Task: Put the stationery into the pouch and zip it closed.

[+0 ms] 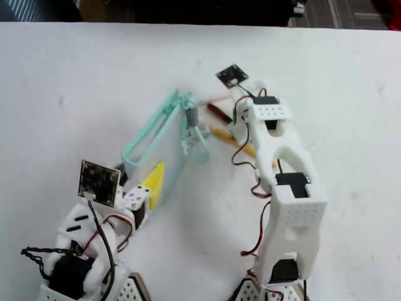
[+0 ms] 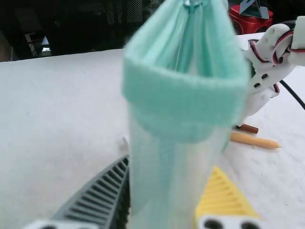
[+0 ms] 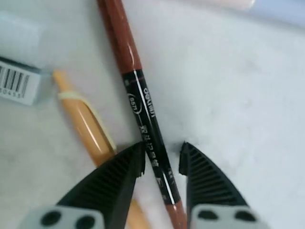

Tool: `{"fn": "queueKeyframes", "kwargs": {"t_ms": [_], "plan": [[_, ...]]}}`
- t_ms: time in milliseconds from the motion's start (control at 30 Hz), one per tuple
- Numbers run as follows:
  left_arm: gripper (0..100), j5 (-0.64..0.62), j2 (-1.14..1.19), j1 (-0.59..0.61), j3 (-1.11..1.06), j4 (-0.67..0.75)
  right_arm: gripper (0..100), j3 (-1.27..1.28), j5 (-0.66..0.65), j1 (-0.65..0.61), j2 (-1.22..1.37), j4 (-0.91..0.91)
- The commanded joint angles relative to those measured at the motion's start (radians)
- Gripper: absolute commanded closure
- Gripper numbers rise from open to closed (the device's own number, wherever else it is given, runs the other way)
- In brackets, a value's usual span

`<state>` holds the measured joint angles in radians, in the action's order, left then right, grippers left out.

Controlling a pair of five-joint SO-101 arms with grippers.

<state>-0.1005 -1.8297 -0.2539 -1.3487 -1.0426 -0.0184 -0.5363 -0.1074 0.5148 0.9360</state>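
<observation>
One translucent pouch (image 2: 181,95) (left gripper (image 2: 170,168) pinching) — right gripper (image 3: 162,155) straddles glossy pen (image 3: 143,114).

we log the left arm (image 1: 94,241) folded low, its left gripper (image 2: 171,167) pinched onto the pouch (image 2: 181,95). right arm (image 1: 285,169) stretched forward, right gripper (image 3: 162,148) pointing down, jaws parted.

pouch (image 2: 181,95): rim band is mint cloth, soft, matt and slightly fuzzy. The body below is thin translucent plastic film, smooth with a faint sheen. brown pen (image 3: 143,119): glossy plastic, and its black printed section is just as slick. orange pen (image 3: 87,125): smooth semi-gloss plastic with a paler clip. left jaws: ribbed matt plastic, one grey, one yellow. right jaws: ribbed matt black plastic. surface (image 1: 62,81): white, matt, faintly grainy.
</observation>
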Motion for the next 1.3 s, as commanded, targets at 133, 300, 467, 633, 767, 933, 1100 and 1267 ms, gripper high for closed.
{"fn": "queueKeyframes", "kwargs": {"t_ms": [133,300,467,633,767,933,1100,1267], "plan": [[82,-0.012,0.002,0.004,0.002,0.015,98.1,-0.012,-0.003,0.004,-0.013,-0.001],[78,-0.012,0.002,0.004,0.002,0.008,98.1,-0.009,0.064,0.033,-0.021,0.001],[78,-0.012,0.002,0.004,0.002,0.008,98.1,0.044,0.114,0.067,-0.070,-0.022],[77,-0.011,0.002,0.004,0.002,0.009,98.1,0.187,0.157,0.073,-0.242,-0.111],[78,-0.009,0.002,0.004,0.002,0.011,98.1,0.265,0.209,0.084,-0.516,-0.113],[78,-0.008,0.002,0.004,0.002,0.009,98.1,0.290,0.250,0.044,-0.924,-0.033],[78,-0.008,0.002,0.004,0.002,0.009,98.1,0.290,0.201,-0.111,-1.260,0.047],[77,-0.005,0.002,-0.022,0.002,0.011,98.1,0.195,0.198,-0.303,-1.445,0.156]]}}
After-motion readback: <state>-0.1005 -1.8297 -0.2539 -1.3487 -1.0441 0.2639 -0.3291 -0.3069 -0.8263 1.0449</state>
